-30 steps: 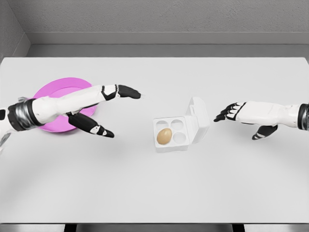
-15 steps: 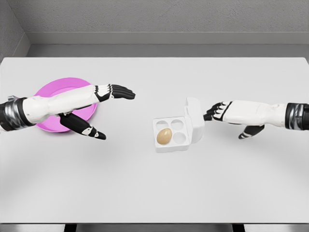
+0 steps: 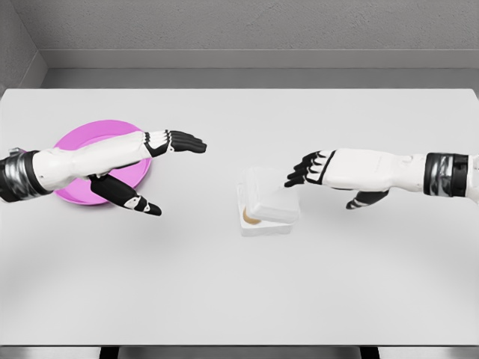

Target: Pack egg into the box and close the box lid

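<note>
On the table [image 3: 224, 299], the box [image 3: 266, 206] sits centre; the plate [image 3: 82, 142] lies at its nine o'clock, well apart.

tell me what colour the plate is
Pink-magenta plate, seen in the head view.

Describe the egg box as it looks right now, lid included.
The egg box is a small white tray, plastic-looking, near the middle of the table. Its lid is tipped most of the way down over the tray but not flat; a gap at the front left shows part of the brown egg inside. The right hand's fingertips are at the lid's upper right edge.
</note>
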`<action>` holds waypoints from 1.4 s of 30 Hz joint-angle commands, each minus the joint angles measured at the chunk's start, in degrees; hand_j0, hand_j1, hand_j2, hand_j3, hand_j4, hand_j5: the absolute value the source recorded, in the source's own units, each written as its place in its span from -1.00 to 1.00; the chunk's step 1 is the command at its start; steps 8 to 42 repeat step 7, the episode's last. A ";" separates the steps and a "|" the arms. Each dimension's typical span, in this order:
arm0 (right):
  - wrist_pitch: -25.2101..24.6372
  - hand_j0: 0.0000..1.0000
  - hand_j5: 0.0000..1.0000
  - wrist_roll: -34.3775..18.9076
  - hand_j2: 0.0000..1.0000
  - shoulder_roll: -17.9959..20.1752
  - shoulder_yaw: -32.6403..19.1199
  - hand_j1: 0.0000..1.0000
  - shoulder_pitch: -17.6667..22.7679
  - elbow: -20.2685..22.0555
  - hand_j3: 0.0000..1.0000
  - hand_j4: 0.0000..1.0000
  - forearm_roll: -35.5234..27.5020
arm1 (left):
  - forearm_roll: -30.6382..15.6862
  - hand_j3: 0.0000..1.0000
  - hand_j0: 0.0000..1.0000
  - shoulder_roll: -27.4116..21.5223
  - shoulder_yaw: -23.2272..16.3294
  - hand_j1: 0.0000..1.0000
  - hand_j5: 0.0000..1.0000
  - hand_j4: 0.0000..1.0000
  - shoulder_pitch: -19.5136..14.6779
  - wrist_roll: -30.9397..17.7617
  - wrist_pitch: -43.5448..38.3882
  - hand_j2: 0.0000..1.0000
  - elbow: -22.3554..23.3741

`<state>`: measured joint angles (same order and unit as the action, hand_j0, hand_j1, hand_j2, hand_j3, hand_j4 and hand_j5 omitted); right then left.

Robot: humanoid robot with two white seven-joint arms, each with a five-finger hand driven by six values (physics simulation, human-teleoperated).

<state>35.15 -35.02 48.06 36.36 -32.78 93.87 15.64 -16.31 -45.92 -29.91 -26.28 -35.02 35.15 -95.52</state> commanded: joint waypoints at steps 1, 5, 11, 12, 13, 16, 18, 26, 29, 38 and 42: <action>-0.15 1.00 1.00 0.02 1.00 -1.21 0.11 1.00 0.00 0.09 1.00 1.00 -0.34 | -0.39 1.00 1.00 -0.05 -0.06 1.00 1.00 1.00 0.09 0.02 -0.15 1.00 0.07; -0.15 1.00 1.00 0.02 1.00 -0.34 -2.88 1.00 -0.62 -0.62 1.00 1.00 -0.34 | -0.21 1.00 1.00 -0.05 -0.14 1.00 1.00 1.00 0.00 0.02 -0.15 1.00 0.94; -0.15 1.00 1.00 0.02 1.00 2.12 -5.69 1.00 0.18 -2.20 1.00 1.00 -0.43 | -0.21 1.00 1.00 -0.05 -0.23 1.00 1.00 1.00 0.17 0.02 -0.15 1.00 1.12; -0.15 1.00 1.00 0.02 1.00 2.12 -5.69 1.00 0.18 -2.20 1.00 1.00 -0.43 | -0.21 1.00 1.00 -0.05 -0.23 1.00 1.00 1.00 0.17 0.02 -0.15 1.00 1.12; -0.15 1.00 1.00 0.02 1.00 2.12 -5.69 1.00 0.18 -2.20 1.00 1.00 -0.43 | -0.21 1.00 1.00 -0.05 -0.23 1.00 1.00 1.00 0.17 0.02 -0.15 1.00 1.12; -0.15 1.00 1.00 0.02 1.00 2.12 -5.69 1.00 0.18 -2.20 1.00 1.00 -0.43 | -0.21 1.00 1.00 -0.05 -0.23 1.00 1.00 1.00 0.17 0.02 -0.15 1.00 1.12; -0.15 1.00 1.00 0.02 1.00 2.12 -5.69 1.00 0.18 -2.20 1.00 1.00 -0.43 | -0.21 1.00 1.00 -0.05 -0.23 1.00 1.00 1.00 0.17 0.02 -0.15 1.00 1.12; -0.15 1.00 1.00 0.02 1.00 2.12 -5.69 1.00 0.18 -2.20 1.00 1.00 -0.43 | -0.21 1.00 1.00 -0.05 -0.23 1.00 1.00 1.00 0.17 0.02 -0.15 1.00 1.12; -0.15 1.00 1.00 0.02 1.00 2.12 -5.69 1.00 0.18 -2.20 1.00 1.00 -0.43 | -0.21 1.00 1.00 -0.05 -0.23 1.00 1.00 1.00 0.17 0.02 -0.15 1.00 1.12; -0.15 1.00 1.00 0.02 1.00 2.12 -5.69 1.00 0.18 -2.20 1.00 1.00 -0.43 | -0.21 1.00 1.00 -0.05 -0.23 1.00 1.00 1.00 0.17 0.02 -0.15 1.00 1.12; -0.15 1.00 1.00 0.02 1.00 2.12 -5.69 1.00 0.18 -2.20 1.00 1.00 -0.43 | -0.21 1.00 1.00 -0.05 -0.23 1.00 1.00 1.00 0.17 0.02 -0.15 1.00 1.12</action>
